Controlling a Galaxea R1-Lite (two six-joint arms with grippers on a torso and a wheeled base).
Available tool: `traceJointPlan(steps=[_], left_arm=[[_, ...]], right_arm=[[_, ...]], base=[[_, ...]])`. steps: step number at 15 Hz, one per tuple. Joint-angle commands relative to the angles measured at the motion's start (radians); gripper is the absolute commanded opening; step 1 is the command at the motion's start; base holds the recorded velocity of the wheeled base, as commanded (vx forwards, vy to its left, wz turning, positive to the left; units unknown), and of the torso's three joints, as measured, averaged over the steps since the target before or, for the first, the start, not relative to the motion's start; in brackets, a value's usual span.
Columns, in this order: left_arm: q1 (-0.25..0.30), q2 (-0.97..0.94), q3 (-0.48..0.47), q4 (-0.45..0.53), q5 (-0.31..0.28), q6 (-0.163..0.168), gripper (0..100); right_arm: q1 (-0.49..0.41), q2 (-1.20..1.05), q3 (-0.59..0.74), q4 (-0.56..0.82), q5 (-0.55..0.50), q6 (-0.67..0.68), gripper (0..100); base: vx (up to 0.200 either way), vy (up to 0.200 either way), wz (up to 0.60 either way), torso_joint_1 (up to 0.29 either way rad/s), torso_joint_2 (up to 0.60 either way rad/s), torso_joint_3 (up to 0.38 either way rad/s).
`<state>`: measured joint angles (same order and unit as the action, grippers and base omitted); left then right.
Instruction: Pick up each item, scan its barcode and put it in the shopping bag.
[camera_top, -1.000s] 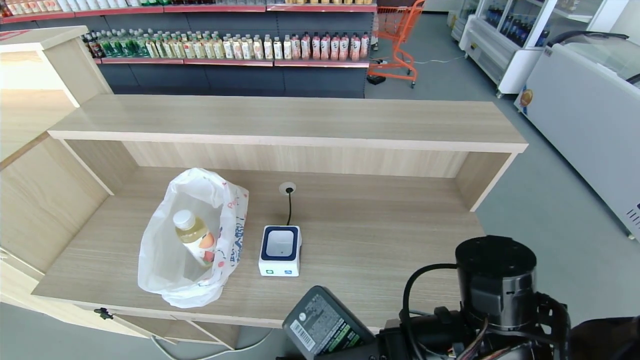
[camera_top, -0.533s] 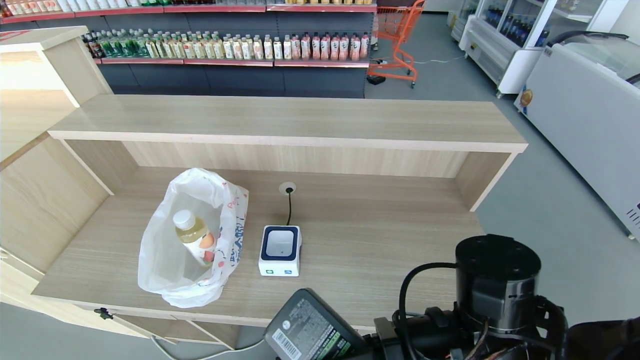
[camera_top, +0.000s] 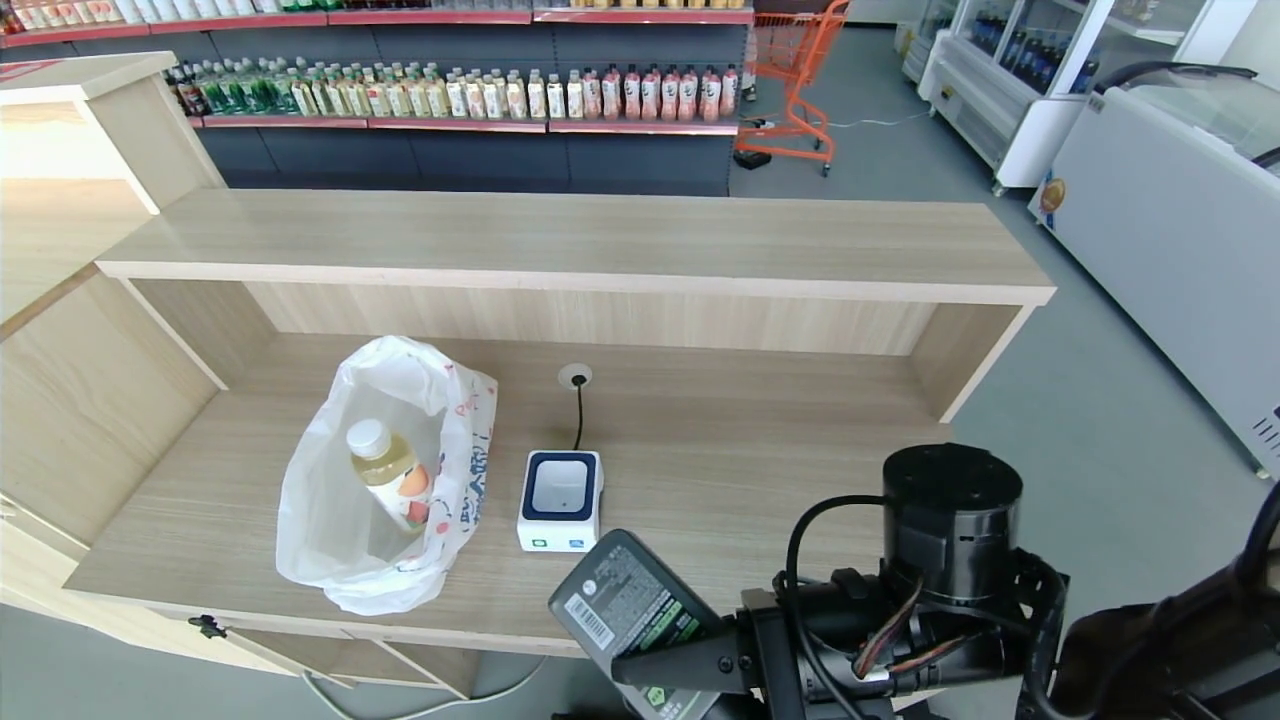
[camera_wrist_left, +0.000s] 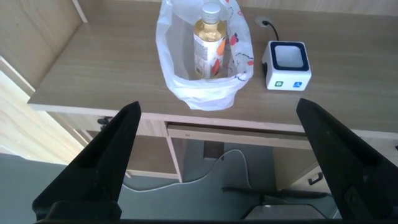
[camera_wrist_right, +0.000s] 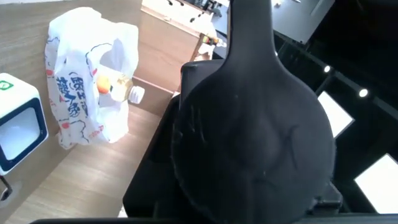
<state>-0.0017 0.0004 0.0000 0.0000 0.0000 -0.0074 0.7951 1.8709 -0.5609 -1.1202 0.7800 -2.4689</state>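
Head view: white shopping bag (camera_top: 330, 520) is standing open on the bench (camera_top: 750, 440), with a juice bottle (camera_top: 390, 480) leaning inside it. White barcode scanner (camera_top: 560, 500) is sitting just beside the bag, its cable (camera_top: 578, 415) running back across the bench. Right end effector (camera_top: 690, 665) is pinching a dark grey packet (camera_top: 620, 600), barcode label facing up, over the bench's near edge, close to the scanner.
Left wrist view: left end effector (camera_wrist_left: 217, 106) is hanging spread apart, gripping nothing, off the bench's front edge.
Right wrist view: bag and scanner are standing side by side, and the bottle is showing through the bag's mouth.
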Motion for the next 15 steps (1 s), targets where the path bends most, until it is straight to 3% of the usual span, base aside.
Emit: traceJointPlan(steps=[1,15], left_arm=[[0.0,0.0,0.0,0.0,0.0,0.0,100],[0.0,0.0,0.0,0.0,0.0,0.0,100]], right_arm=[[-0.002,0.071,0.004,-0.092,-0.001,0.016,0],[-0.005,0.087,0.025,-0.11,0.002,0.05,0]], base=[[0.0,0.0,0.0,0.0,0.0,0.0],[0.0,0.0,0.0,0.0,0.0,0.0]])
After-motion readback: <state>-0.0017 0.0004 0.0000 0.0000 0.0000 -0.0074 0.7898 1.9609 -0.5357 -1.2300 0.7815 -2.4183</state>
